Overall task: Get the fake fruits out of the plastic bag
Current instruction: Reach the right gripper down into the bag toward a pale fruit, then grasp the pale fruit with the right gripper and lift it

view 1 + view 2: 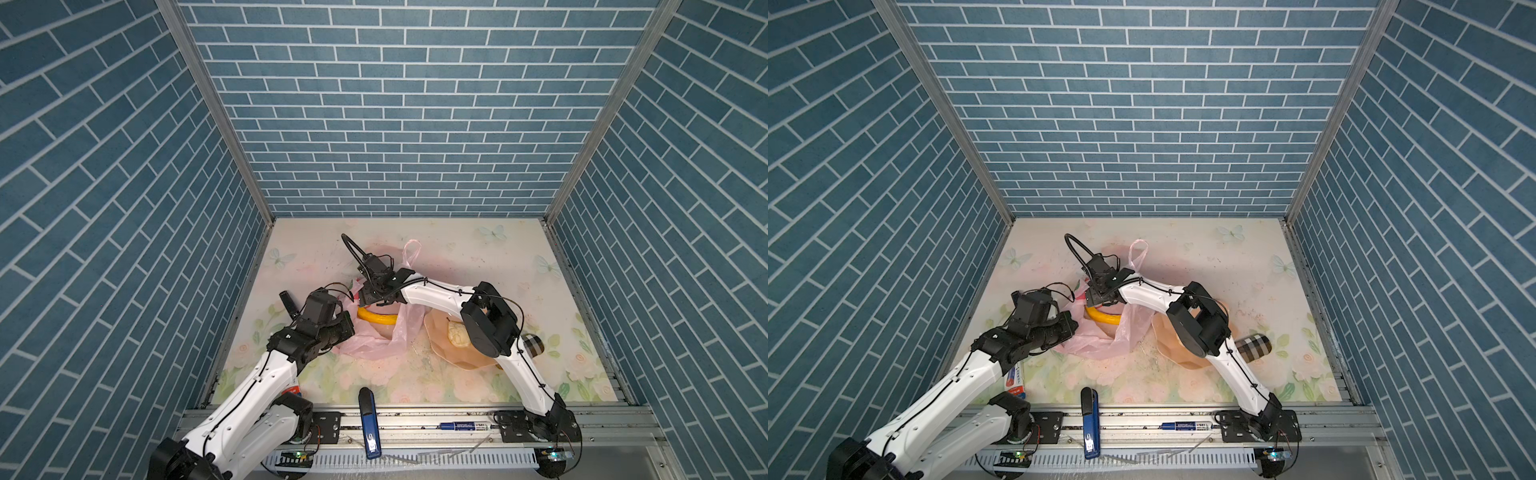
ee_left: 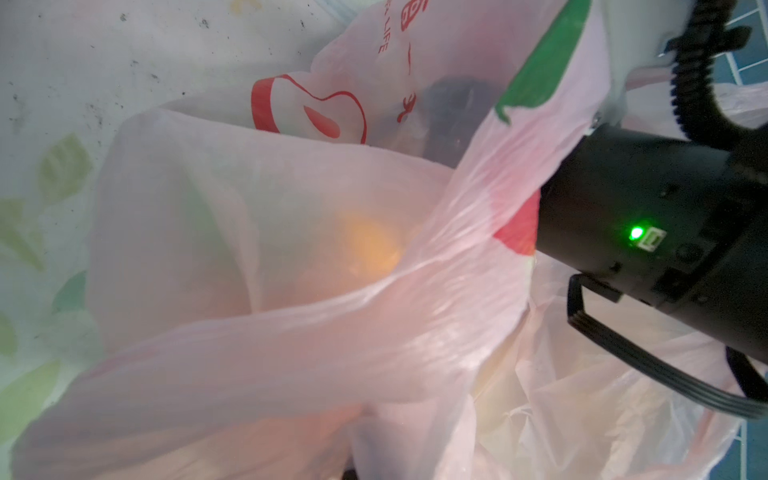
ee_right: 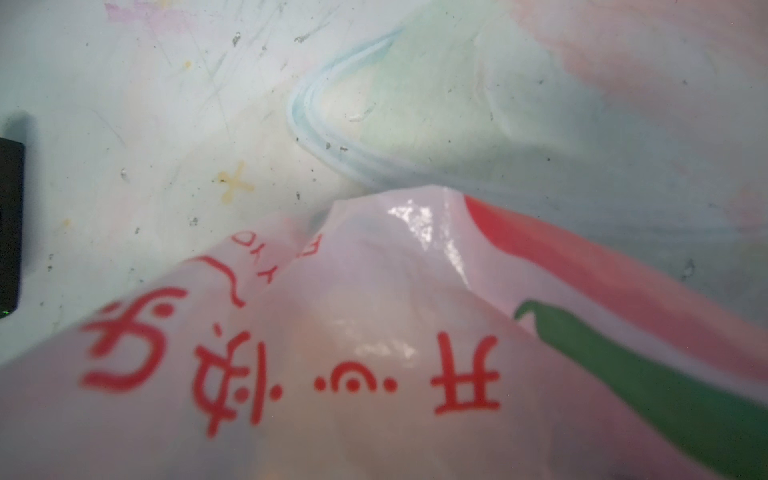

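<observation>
Currently one plastic bag [image 1: 374, 347] sits mid-table. Two fruits are visible: one banana [image 1: 376, 318] at the bag's opening, one cream ball [image 1: 456, 334] out on the single plate [image 1: 438, 347]; the orange blur [image 2: 372, 245] seen through the film is the banana again. Claws, two: left gripper [image 1: 347, 328] closed at the bag's left edge, film bunched there; right gripper [image 1: 371, 300] over the banana, jaws hidden, can't tell.

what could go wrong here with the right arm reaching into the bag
1. The right gripper hovers at the banana amid loose film; it might pinch the plastic bag too and drag it.
2. The left gripper seems to hold thin film taut; it could slip or tear.
3. The right elbow hangs over the plate, near the cream ball.
</observation>
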You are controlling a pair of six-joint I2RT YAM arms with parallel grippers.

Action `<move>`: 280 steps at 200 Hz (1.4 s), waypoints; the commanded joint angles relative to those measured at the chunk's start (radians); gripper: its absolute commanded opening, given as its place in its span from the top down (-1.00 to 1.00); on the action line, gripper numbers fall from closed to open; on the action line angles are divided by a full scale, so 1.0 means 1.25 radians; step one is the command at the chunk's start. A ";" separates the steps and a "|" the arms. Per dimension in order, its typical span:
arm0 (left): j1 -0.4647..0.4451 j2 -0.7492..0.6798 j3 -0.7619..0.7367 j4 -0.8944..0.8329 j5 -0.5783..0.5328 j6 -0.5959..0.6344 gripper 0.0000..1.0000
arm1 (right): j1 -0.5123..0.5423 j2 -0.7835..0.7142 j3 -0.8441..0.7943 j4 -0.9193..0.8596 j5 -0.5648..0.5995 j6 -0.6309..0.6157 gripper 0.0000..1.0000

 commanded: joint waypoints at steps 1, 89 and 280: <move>-0.003 -0.009 -0.010 -0.022 0.005 0.008 1.00 | -0.012 0.021 0.034 0.017 0.008 0.035 -0.80; -0.002 0.017 0.000 -0.005 -0.017 0.008 1.00 | -0.014 -0.034 -0.030 0.044 -0.031 0.016 -0.23; -0.002 0.001 0.055 -0.001 -0.126 0.005 1.00 | 0.049 -0.333 -0.139 -0.229 -0.156 -0.134 -0.05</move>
